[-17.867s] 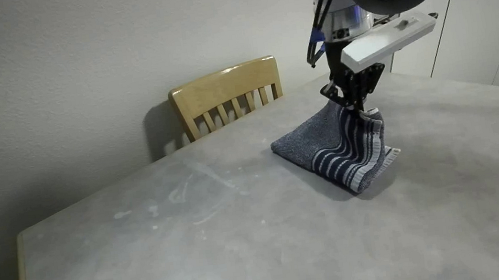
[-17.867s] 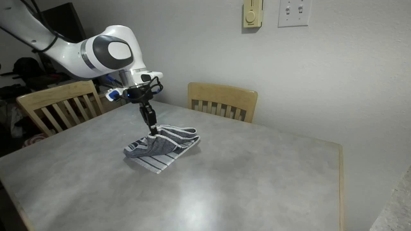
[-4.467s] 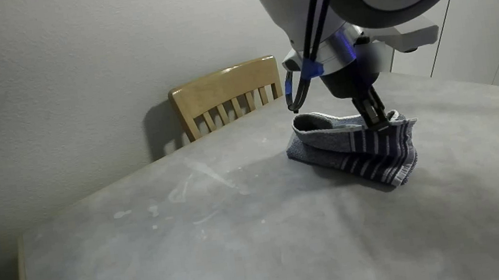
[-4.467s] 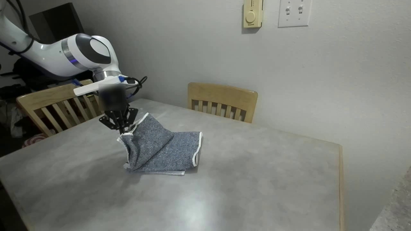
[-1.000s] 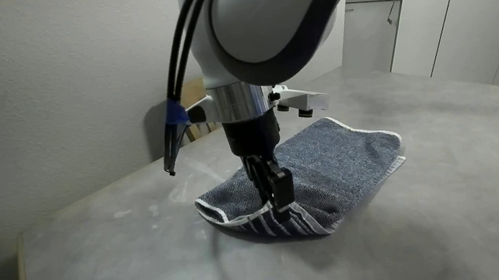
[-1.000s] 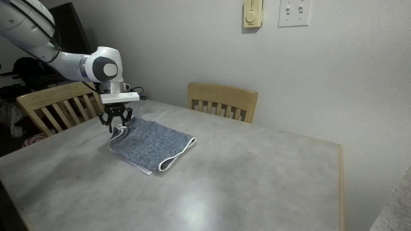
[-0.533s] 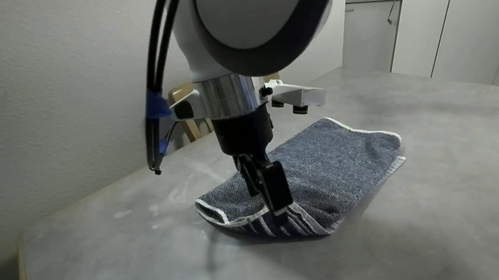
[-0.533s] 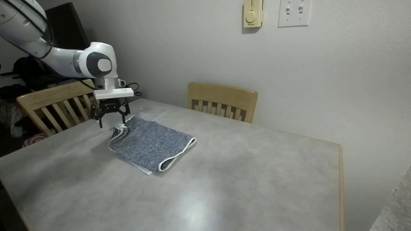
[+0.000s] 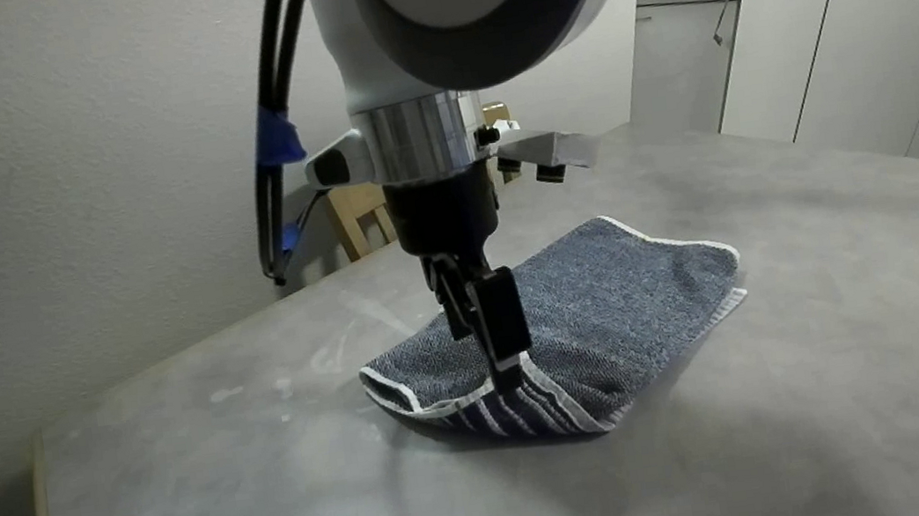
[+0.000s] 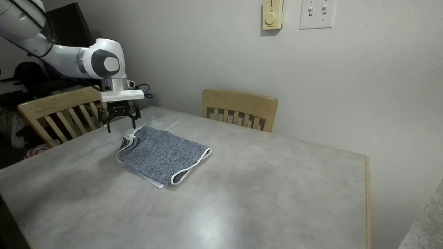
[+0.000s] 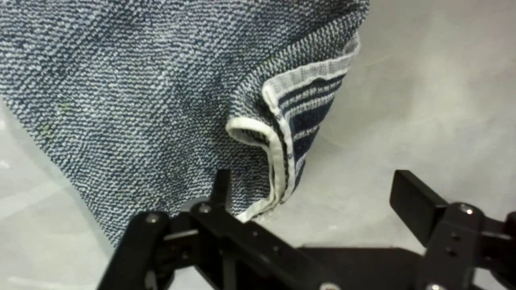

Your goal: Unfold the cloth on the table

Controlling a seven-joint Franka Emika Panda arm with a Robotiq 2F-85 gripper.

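Hanging spread, the jaws hold nothing.
Pinching the doubled hem of the cloth, centre of the wrist view, could drag both layers together, preserving the fold.

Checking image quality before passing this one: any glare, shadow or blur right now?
In an exterior view, glare whitens part of the table, and darkness hides much behind the leftmost chair; in an exterior view, soft shadow falls beside the cloth; in the wrist view, its weave looks crisp, not blurred, and the hand near-black.

Cloth on table, chair between table and wall.
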